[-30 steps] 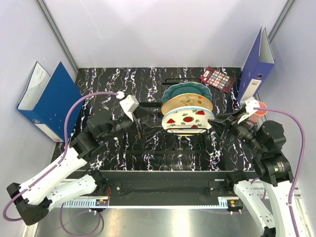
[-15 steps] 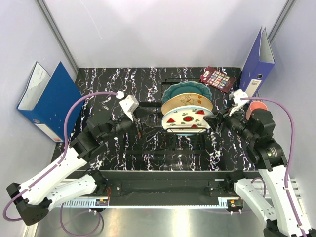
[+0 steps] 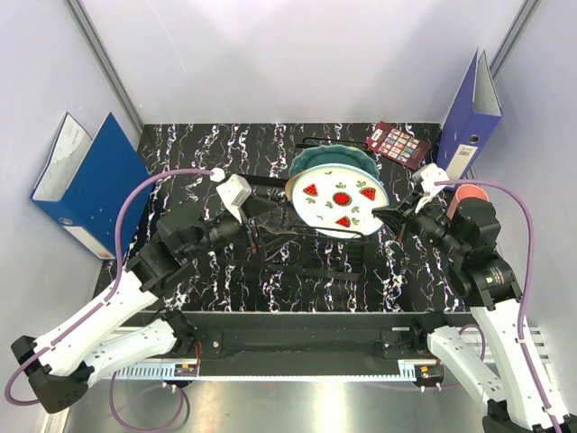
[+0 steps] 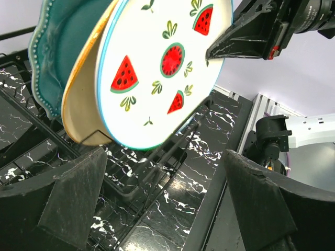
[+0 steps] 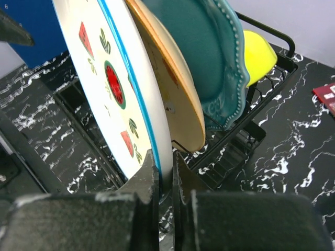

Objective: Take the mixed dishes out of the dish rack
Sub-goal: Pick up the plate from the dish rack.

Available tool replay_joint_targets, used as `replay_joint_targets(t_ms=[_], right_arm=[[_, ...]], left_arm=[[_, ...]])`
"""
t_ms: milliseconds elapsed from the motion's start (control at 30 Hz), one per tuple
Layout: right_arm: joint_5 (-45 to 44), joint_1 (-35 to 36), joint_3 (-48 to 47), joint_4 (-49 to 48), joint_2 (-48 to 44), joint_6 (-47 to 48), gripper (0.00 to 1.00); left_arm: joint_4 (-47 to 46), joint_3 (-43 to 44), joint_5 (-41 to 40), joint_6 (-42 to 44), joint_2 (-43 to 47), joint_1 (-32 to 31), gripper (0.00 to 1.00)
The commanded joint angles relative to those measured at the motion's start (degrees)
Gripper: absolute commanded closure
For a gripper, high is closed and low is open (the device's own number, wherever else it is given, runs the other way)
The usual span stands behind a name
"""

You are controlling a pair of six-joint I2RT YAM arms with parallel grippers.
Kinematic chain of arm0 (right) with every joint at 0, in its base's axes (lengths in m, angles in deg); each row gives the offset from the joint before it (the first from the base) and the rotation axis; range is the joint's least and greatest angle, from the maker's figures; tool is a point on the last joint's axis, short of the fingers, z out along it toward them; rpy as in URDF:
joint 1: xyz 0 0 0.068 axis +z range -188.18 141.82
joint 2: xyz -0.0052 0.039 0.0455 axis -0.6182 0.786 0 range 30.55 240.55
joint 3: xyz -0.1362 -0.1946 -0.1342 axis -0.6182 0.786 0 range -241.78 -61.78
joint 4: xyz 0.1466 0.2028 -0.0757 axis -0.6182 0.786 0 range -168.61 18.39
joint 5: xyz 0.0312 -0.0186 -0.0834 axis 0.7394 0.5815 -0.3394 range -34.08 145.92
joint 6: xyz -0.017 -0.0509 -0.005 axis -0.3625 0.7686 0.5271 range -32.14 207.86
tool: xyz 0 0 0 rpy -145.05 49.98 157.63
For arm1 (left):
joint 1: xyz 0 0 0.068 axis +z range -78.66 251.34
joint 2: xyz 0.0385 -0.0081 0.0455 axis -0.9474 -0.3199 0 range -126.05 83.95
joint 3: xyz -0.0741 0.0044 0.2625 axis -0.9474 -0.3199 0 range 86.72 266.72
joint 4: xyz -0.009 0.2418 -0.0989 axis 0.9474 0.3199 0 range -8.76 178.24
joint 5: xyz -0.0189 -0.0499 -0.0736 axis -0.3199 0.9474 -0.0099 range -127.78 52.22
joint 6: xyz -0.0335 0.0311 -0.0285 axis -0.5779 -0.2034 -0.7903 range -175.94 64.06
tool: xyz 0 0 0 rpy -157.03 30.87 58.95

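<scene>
In the black wire dish rack (image 5: 238,141), the white watermelon-print plate (image 3: 341,200) is standing tilted just in front of the cream floral plate (image 5: 172,89), and the right gripper (image 5: 165,167) is clamping the rim on its right side. The left gripper (image 4: 165,198) is hanging wide apart beside the rack, holding nothing. The plate is looking rigid, glazed, slick and breakable, so a deep bite over the rim is probably serving best.

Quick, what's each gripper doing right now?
Left gripper: open, empty.
Right gripper: shut on the white watermelon plate, at its edge.
</scene>
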Motion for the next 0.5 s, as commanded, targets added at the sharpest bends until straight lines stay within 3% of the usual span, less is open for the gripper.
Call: replay_joint_targets(t_ms=[0,467], right_arm=[[-4.7,-0.4,-0.7,-2.4,-1.3,-3.1,1.0],[-1.9,-0.6,-6.5,-1.8,-1.0,-5.2,1.0]], left_arm=[[-3.8,0.2,0.5,-0.4,0.3,-0.1,0.04],[-3.8,0.5,0.1,-0.3,-0.1,-0.1,0.04]])
